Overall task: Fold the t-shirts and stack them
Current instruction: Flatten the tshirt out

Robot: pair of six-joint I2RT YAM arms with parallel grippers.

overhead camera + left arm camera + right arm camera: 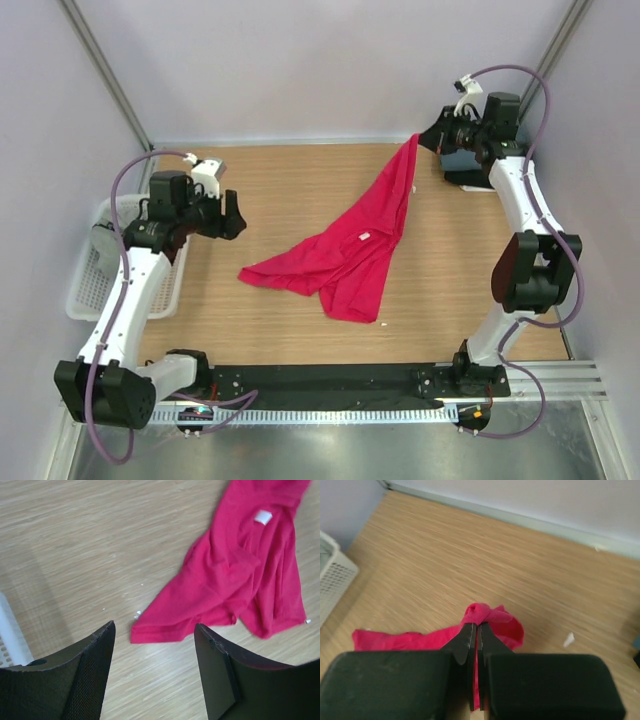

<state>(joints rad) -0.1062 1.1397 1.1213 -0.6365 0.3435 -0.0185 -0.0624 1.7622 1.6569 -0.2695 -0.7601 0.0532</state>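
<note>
Overhead view
- Shirt: a crimson-red cloth t-shirt (350, 255) lies rumpled near the middle of the light wooden tabletop (270, 185). One end is drawn up in a long strip toward the far right corner.
- Right tool: the right gripper (425, 140) sits at the far right, pinched on the top end of that strip. That end is off the wood.
- Left tool: the left gripper (237, 215) hangs over the left side of the table, pointing toward the shirt but well apart from it.
- Basket: a white plastic mesh basket (85, 290) stands at the left edge, just beside the left arm.

Left wrist view
- Fingers: two black fingers stand wide apart with nothing between them.
- Shirt: it is spread on the wood beyond the fingertips, a hemmed edge nearest the camera.
- Label: a small white tag (263, 517) shows on the cloth near the top of the view.
- Scraps: a tiny white fleck (136, 615) lies on the wood just beside the hem.
- Basket: a sliver shows at the left edge.

Right wrist view
- Jaws: they are pressed together on red cloth, which bunches at the tips. A thin band of it runs down between the fingers.
- Shirt: the rest trails away low on the left, onto the table.
- Basket: a corner shows at the left edge, apart from the shirt.
- Scrap: a white paper bit (568, 639) lies on the wood to the right.
</note>
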